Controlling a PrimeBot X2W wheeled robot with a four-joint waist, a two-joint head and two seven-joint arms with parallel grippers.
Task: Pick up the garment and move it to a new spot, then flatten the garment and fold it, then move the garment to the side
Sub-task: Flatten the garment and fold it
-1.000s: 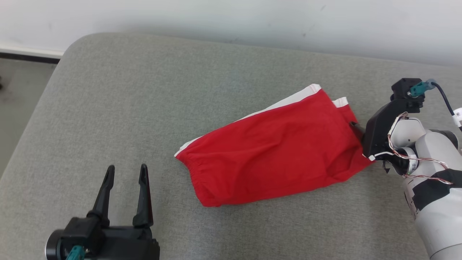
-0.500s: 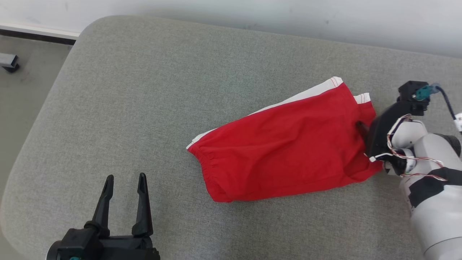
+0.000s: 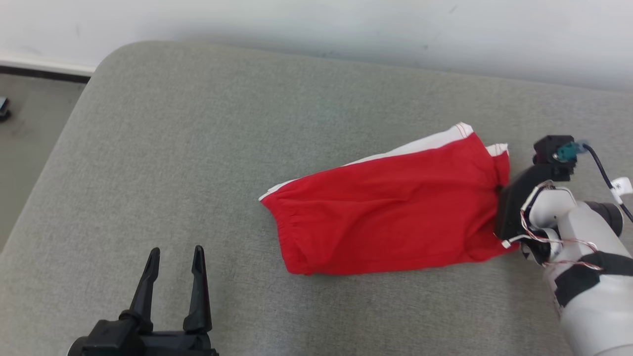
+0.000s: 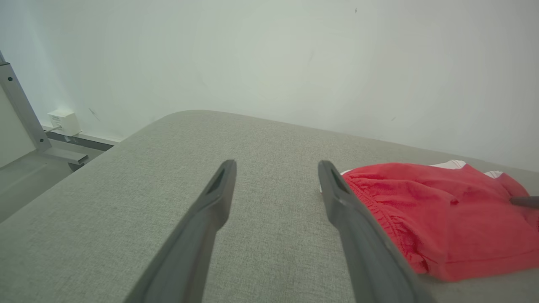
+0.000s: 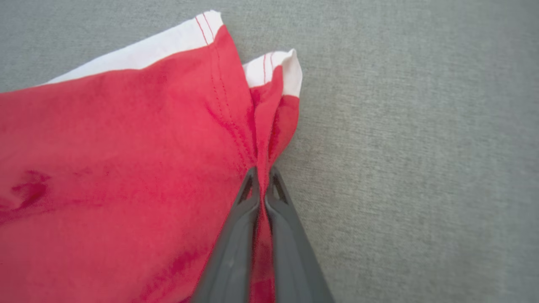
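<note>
Right hand (image 5: pixel 262 179) on half-hidden garment (image 5: pixel 126 147) fold

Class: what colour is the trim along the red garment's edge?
White trim, with red stitch lines; clearest in the right wrist view.

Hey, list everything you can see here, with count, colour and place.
garment: one, red with white trim, lying on the cushion's right part
cushion: one, grey, under the garment
wall: one, white, behind the cushion
floor: one, grey, left of the cushion
metal frame: one, grey, on the floor
box: one, white, low on the wall
left hand: one, dark, open, over the cushion left of the garment
right hand: one, dark, shut on the garment's right edge
</note>
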